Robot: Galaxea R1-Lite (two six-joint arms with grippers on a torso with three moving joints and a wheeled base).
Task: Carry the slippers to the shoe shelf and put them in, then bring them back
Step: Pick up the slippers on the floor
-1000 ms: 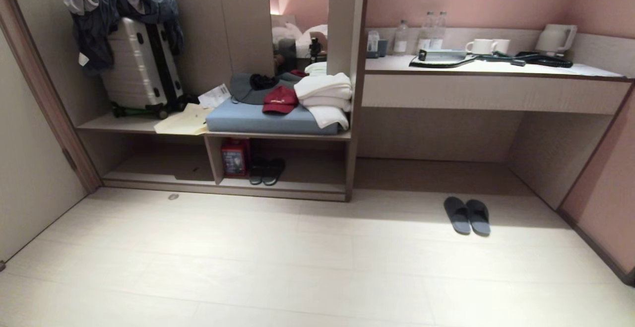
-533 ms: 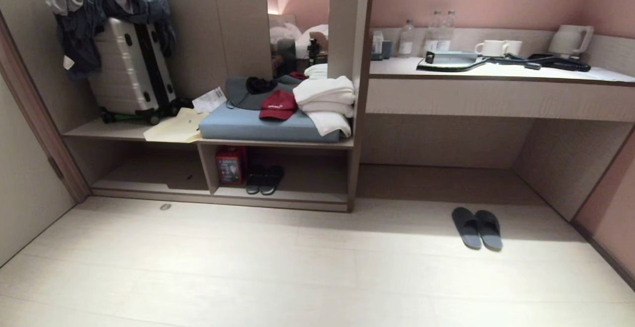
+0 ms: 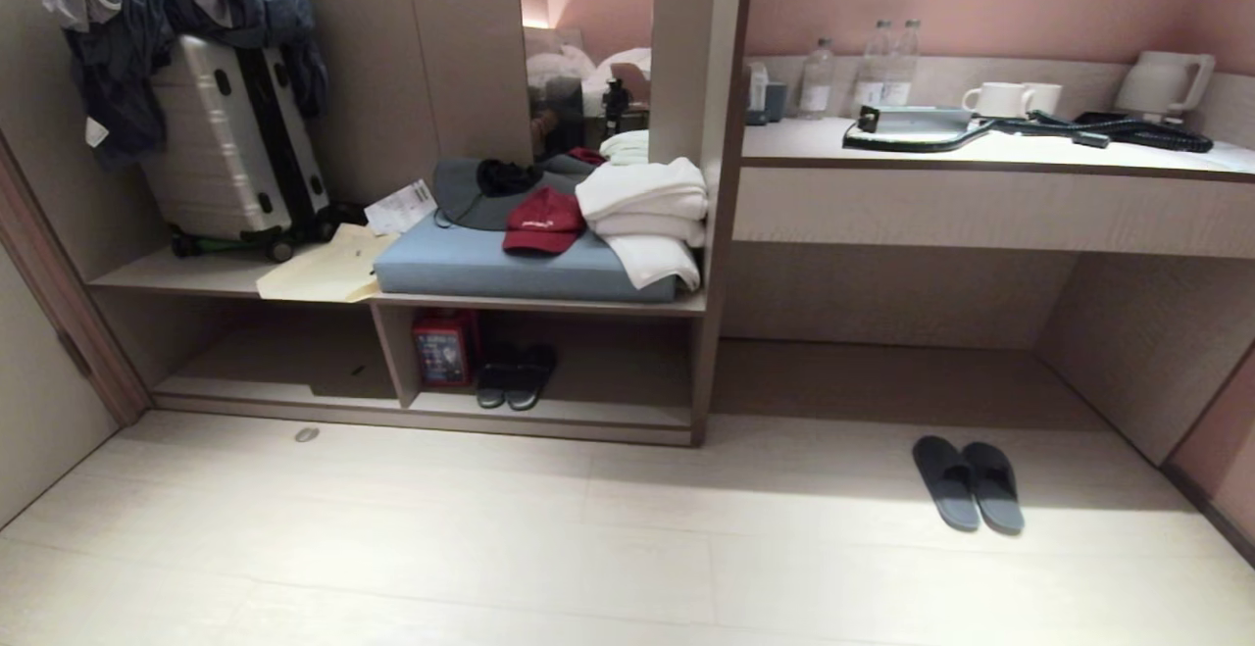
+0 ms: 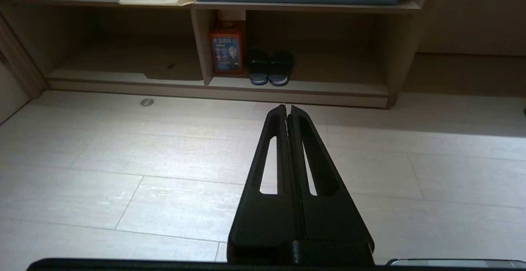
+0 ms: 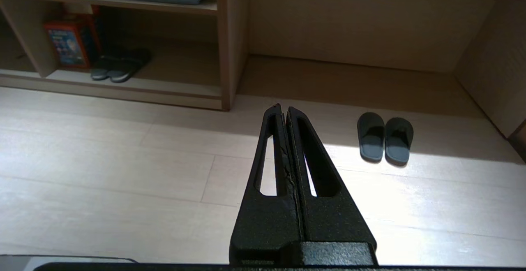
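The slippers [image 3: 968, 482] lie side by side on the pale floor at the right, in front of the recess under the desk; they also show as a dark grey pair of slippers [image 5: 385, 138]. The shoe shelf [image 3: 441, 421] stands at the left, low and open-fronted, with a divider between two compartments. Neither arm shows in the head view. My left gripper [image 4: 286, 108] is shut and empty above the floor, facing the shoe shelf [image 4: 308, 96]. My right gripper [image 5: 284, 108] is also shut and empty, with the slippers ahead and off to one side.
A second dark pair of footwear [image 3: 515, 374] and a red box [image 3: 440, 348] sit in the shelf's right compartment. On top are a suitcase [image 3: 230, 141], blue cushion [image 3: 490, 269], red cap [image 3: 542, 222] and white towels [image 3: 647, 210]. The desk counter [image 3: 990, 205] carries bottles, cups and a kettle.
The whole picture has shifted: the camera has come closer to the shelf and desk, so the slippers sit lower and further right. Nothing in the room itself has moved.
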